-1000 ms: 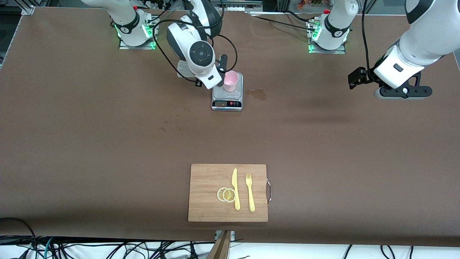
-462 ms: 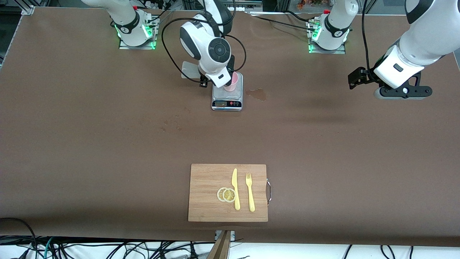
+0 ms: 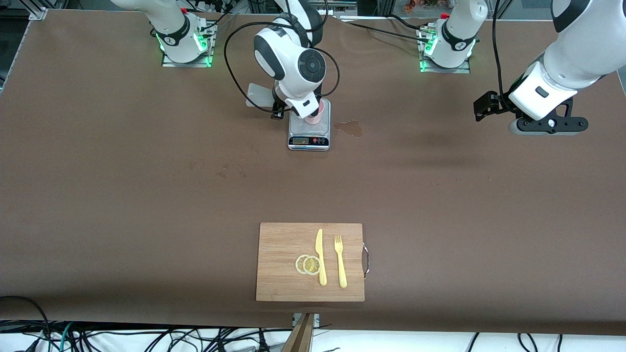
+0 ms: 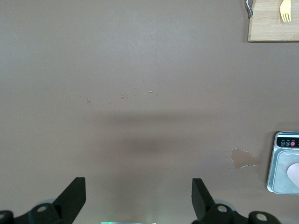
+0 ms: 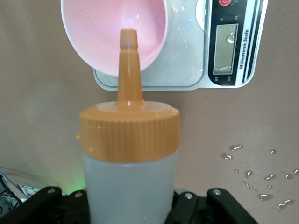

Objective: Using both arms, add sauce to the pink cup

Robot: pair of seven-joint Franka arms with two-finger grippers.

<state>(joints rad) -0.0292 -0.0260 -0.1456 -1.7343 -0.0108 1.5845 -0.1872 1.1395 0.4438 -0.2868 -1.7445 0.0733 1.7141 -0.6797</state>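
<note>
While the right gripper (image 3: 307,108) hung over the kitchen scale (image 3: 309,132), its fingers were clamped on the sauce bottle (image 5: 129,172), whose whitish body filled the space between them in the right wrist view. That bottle was tipped nozzle-first toward the pink cup (image 5: 114,35): its long axis ran from the gripped body through the orange cap (image 5: 129,132) to the nozzle tip (image 5: 128,37), and the tip lined up over the cup's open mouth. The cup stood on the scale's steel plate, at the end away from the display, near the arm bases and well apart from the cutting board (image 3: 283,244) with its knife (image 3: 320,256), fork (image 3: 340,261) and lemon slices (image 3: 308,264), which lay much nearer the front camera. In the front view only a sliver of pink (image 3: 317,116) showed under the arm's wrist. By my reading, the step in hand was the aiming of the nozzle just ahead of the pour; no sauce could be seen leaving the tip. The next move would likely call for a firmer squeeze or a steeper tilt, with the tip kept inside the rim so nothing lands on the scale. The left gripper (image 4: 140,196) waited over bare table toward the left arm's end, its fingers spread wide and holding nothing.
</note>
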